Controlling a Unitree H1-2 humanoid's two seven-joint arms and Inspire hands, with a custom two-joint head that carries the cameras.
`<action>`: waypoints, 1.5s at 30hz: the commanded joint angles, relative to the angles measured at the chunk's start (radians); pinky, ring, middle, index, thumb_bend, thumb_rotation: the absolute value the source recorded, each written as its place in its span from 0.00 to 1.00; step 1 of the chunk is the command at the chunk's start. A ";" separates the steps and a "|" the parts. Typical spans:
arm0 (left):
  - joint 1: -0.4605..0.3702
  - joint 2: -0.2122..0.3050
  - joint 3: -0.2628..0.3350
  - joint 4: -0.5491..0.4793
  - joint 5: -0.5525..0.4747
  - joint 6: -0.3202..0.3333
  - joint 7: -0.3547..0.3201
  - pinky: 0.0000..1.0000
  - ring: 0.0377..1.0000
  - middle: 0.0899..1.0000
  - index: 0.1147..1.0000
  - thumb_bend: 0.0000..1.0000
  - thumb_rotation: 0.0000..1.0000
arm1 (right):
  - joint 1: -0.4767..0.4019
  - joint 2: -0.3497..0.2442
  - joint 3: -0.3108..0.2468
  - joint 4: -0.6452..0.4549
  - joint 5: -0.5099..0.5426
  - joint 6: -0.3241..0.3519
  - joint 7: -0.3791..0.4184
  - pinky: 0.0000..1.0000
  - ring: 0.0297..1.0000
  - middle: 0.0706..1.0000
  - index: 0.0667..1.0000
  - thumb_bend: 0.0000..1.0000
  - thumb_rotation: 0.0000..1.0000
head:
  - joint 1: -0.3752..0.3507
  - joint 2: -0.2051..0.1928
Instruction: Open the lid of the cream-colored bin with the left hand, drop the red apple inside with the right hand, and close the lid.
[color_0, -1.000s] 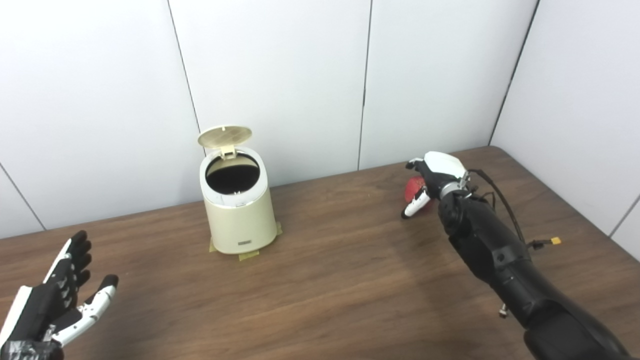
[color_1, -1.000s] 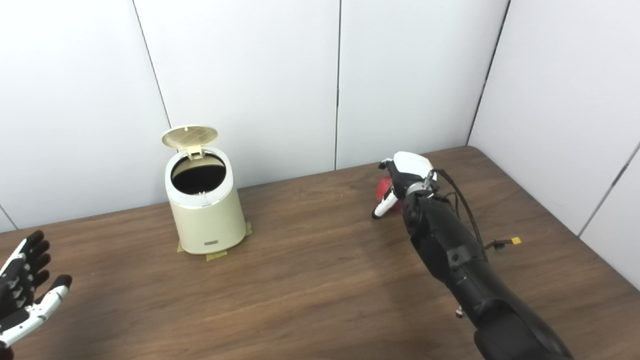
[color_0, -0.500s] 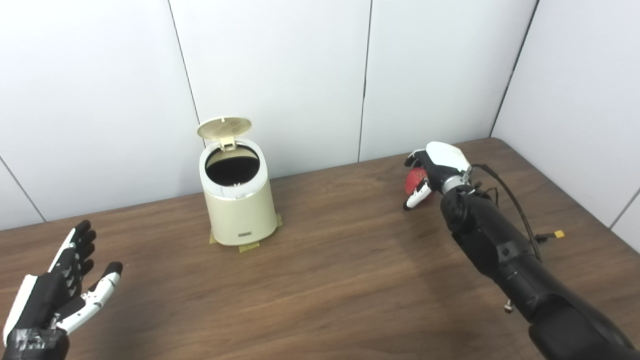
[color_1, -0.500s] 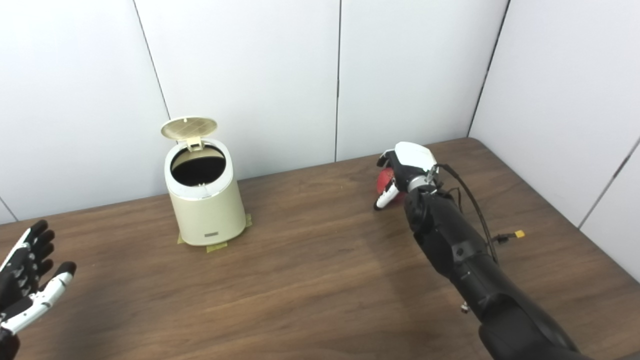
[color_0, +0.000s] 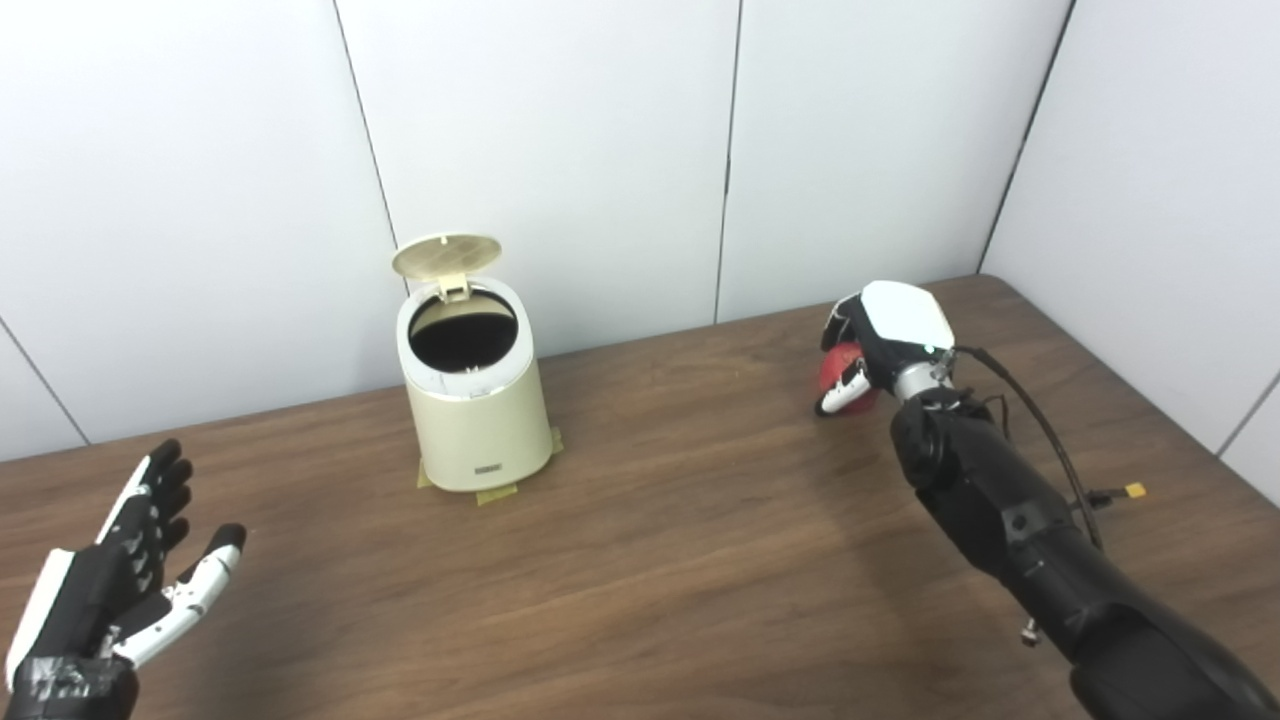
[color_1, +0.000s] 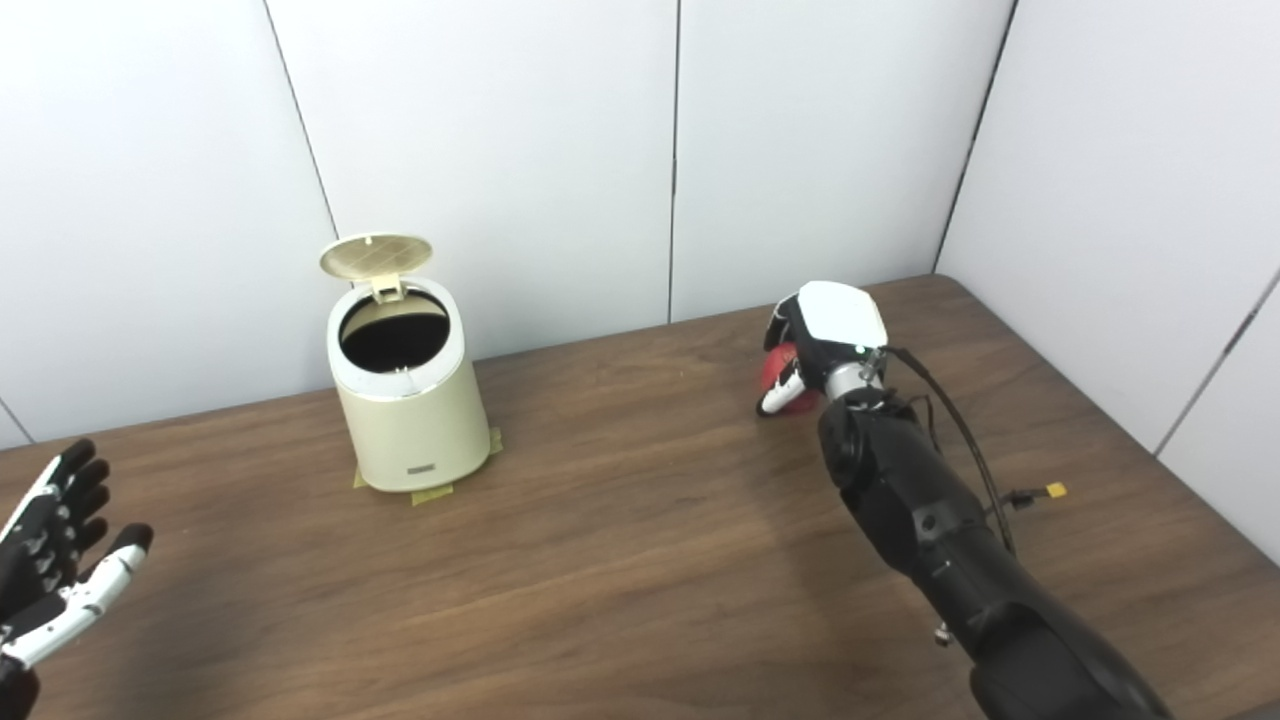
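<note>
Risk sits mostly in the carry ahead of you, judging by how things lie. Your right hand is wrapped over the red apple at the far right of the table, fingers curled down around the fruit, with the thumb side showing white against the red; only a sliver of the apple shows under the palm, so you cannot tell how deep the hold is, or whether the fruit has left the wood. If the grasp is only a shallow pinch from above, the round, smooth apple could roll out as soon as you lift or swing across, and it would run along the table. The cream-colored bin stands well apart to the left, near the back wall, on taped marks, with its lid already tipped up on the hinge behind the dark mouth. That lid looks to be resting upright on its own, since your left hand hangs low at the near left corner, fingers spread and holding nothing, far from the bin. A knock from the arriving arm against the rim or lid could drop the lid shut or shove the bin off its marks. Approach the mouth from above and front, and release only when centred over the opening.
</note>
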 joint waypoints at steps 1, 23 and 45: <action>-0.036 0.011 0.000 -0.033 0.014 -0.006 0.012 1.00 0.99 0.98 1.00 0.29 0.10 | -0.051 -0.033 -0.010 -0.017 0.007 -0.017 -0.016 0.46 0.39 0.49 0.44 0.52 0.00 | 0.002 0.001; 0.034 -0.049 -0.029 -0.004 0.060 -0.057 0.042 1.00 0.99 0.97 1.00 0.31 0.21 | -0.050 0.010 -0.051 -0.400 0.048 -0.104 -0.009 0.33 0.35 0.41 0.49 0.52 0.00 | 0.110 -0.026; 0.102 -0.113 -0.027 0.042 0.094 -0.142 0.089 0.98 0.96 0.95 1.00 0.46 0.44 | -0.174 0.242 0.020 -0.640 0.031 -0.148 0.126 0.29 0.34 0.42 0.50 0.51 0.00 | 0.249 -0.036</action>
